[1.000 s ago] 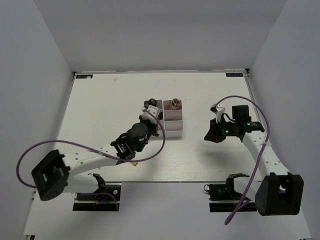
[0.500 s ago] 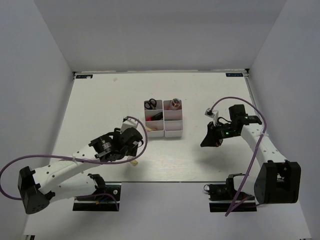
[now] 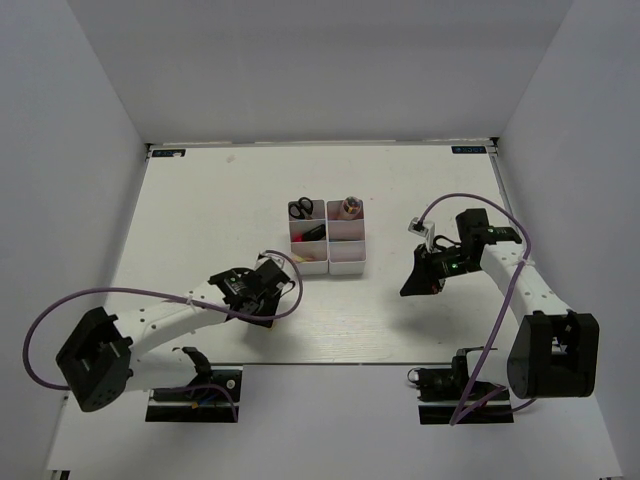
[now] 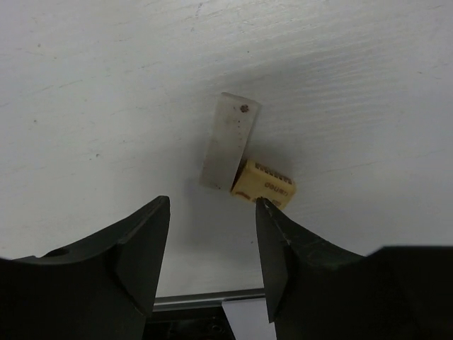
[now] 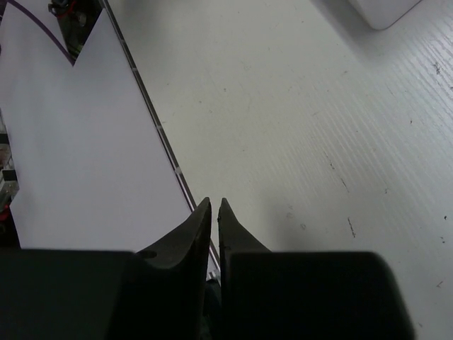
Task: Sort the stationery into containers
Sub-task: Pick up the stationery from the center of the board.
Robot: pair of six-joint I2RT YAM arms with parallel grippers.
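Moved: left jaws were pulled back from the white bins [image 3: 345, 266] to the small tan piece [image 4: 263, 185].
Left jaws: open, held over the tan piece on the surface [image 4: 106, 85].
Right jaws: almost closed, nothing held.

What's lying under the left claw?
A tan block and a pale strip touching it, on the table. From overhead the left arm hides both but for a bit of the block.

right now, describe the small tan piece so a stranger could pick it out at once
Start at the white bins in the middle of the table, then come nearer to the left gripper. Just beyond its open jaws lies the tan piece, a stubby yellowish block touching a longer pale grey strip.
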